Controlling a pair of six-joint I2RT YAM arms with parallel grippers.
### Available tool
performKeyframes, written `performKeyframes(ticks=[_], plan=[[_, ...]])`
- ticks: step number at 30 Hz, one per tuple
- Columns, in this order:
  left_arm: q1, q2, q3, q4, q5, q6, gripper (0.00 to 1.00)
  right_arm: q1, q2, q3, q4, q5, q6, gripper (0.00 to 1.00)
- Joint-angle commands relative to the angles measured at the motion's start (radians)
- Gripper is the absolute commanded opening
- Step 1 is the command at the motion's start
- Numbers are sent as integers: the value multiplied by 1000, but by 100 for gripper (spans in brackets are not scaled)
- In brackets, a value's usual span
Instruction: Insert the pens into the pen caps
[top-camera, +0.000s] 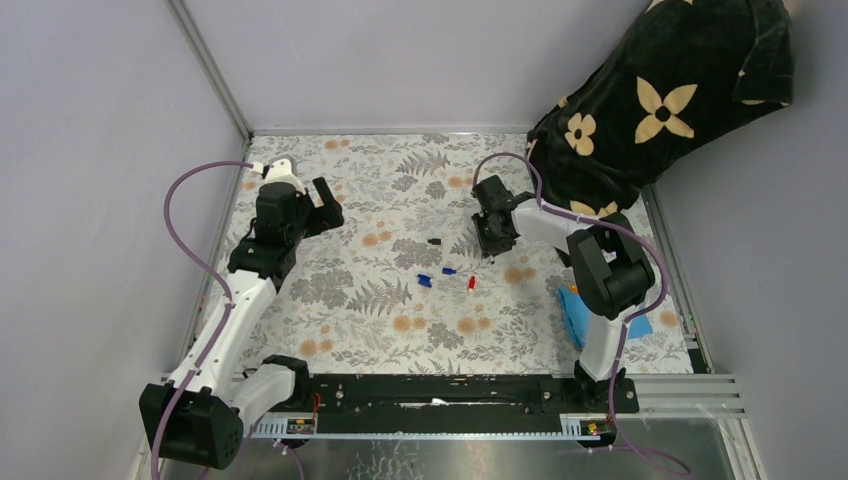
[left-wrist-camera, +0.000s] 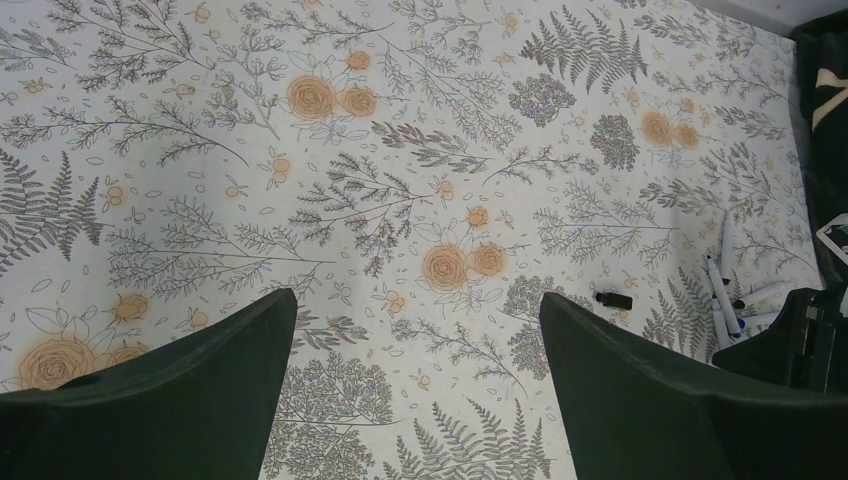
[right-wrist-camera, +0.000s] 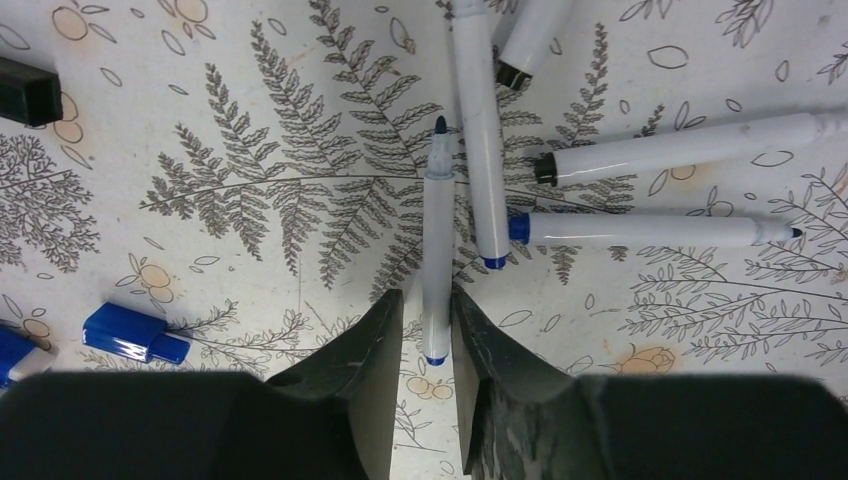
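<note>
Several white pens lie fanned on the floral mat in the right wrist view. My right gripper (right-wrist-camera: 428, 300) is closing on one white pen (right-wrist-camera: 436, 240) with a blue end, its dark tip pointing away. Other pens (right-wrist-camera: 480, 130) (right-wrist-camera: 650, 230) lie just beyond it. A blue cap (right-wrist-camera: 130, 333) and a black cap (right-wrist-camera: 25, 90) lie to the left. From above, the right gripper (top-camera: 492, 240) sits low over the pens, with black (top-camera: 434, 241), blue (top-camera: 424, 281) and red (top-camera: 471, 284) caps nearby. My left gripper (top-camera: 325, 205) is open and empty (left-wrist-camera: 418, 310), raised at the far left.
A blue patterned cloth (top-camera: 590, 315) lies by the right arm's base. A black garment with cream flowers (top-camera: 650, 100) fills the far right corner. Grey walls close in the mat (top-camera: 380, 330) on three sides. The left wrist view shows the black cap (left-wrist-camera: 613, 299) and pens (left-wrist-camera: 722, 290).
</note>
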Motion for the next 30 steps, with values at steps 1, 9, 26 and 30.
performKeyframes(ticks=[1,9,26,30], plan=[[11,-13,-13,59,13,5,99,32,26,29,-26,-10,-20,30],[14,-15,-14,59,12,4,98,36,20,34,-27,-10,-35,19],[34,-29,-33,110,93,-96,99,37,-265,-26,101,-166,-31,6],[34,-37,-33,153,196,-125,98,37,-357,-50,166,-258,-9,6]])
